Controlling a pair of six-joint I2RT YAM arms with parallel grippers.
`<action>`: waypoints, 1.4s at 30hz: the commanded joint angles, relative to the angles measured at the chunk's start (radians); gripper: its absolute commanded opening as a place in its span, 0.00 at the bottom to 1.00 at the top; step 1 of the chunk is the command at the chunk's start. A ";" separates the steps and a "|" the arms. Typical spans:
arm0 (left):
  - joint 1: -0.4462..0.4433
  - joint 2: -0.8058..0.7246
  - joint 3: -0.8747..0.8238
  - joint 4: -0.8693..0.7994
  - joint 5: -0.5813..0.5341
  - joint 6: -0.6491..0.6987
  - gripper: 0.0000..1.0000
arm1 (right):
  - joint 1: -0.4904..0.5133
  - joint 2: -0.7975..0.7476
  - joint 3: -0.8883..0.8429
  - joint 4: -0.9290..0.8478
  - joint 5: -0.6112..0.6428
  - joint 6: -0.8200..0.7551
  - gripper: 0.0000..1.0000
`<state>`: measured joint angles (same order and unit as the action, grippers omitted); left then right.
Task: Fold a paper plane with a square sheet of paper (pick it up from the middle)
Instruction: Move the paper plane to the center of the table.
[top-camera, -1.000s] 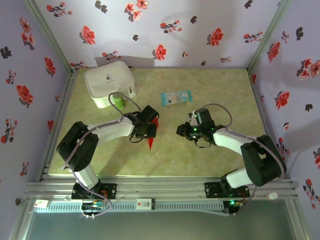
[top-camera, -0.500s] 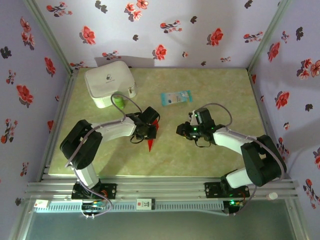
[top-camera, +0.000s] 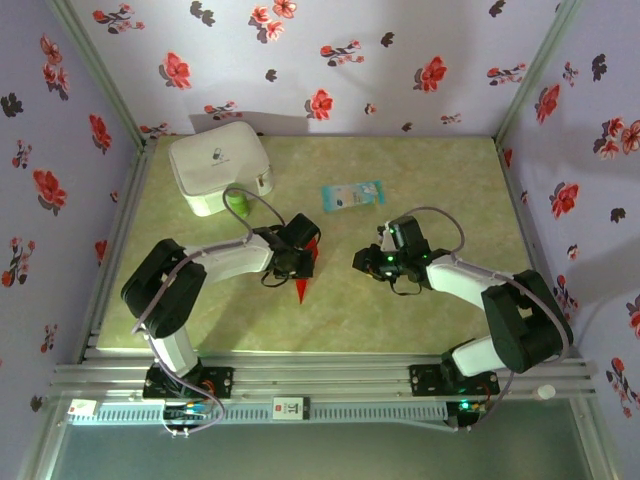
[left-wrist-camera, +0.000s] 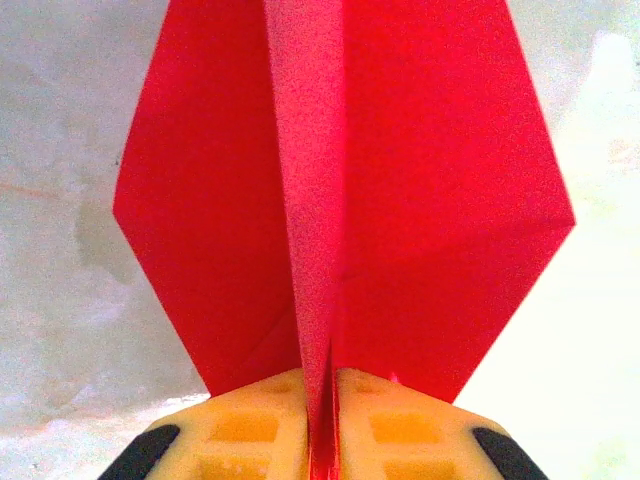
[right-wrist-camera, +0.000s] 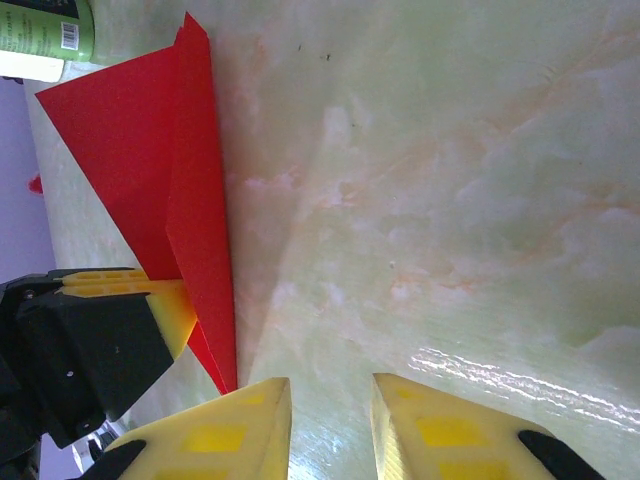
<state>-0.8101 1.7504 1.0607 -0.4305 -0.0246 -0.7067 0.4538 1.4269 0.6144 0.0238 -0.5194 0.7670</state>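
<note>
While the left gripper (left-wrist-camera: 320, 385) clamps its centre crease, the red paper plane (left-wrist-camera: 430, 200) sits left of the tabletop's (top-camera: 430, 180) middle.

From above, the sharp tip of the paper plane (top-camera: 302, 285) points to the near side, and its far part is hidden under the left gripper (top-camera: 297, 256). The yellow fingers (left-wrist-camera: 250, 425) press the upright fold from both sides, and the wings spread left and right. The right gripper (top-camera: 362, 260) is near the plane, on its right, with its jaws a little apart and nothing between them. A white case (top-camera: 218, 165) and a green bottle (top-camera: 236, 203) stand at the far left, and a pale blue packet (top-camera: 352, 194) lies beyond the middle.
</note>
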 joint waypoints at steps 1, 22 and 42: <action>-0.013 0.024 0.012 -0.009 0.006 0.016 0.14 | 0.005 0.009 0.024 -0.026 0.017 -0.023 0.27; -0.072 0.140 0.141 -0.175 -0.132 0.030 0.17 | 0.006 0.003 0.020 -0.051 0.047 -0.047 0.27; -0.126 0.287 0.308 -0.287 -0.188 -0.069 0.26 | -0.064 -0.051 -0.025 -0.075 0.043 -0.085 0.28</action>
<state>-0.9257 1.9896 1.3529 -0.6971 -0.2138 -0.7296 0.3992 1.3983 0.6044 -0.0284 -0.4706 0.7067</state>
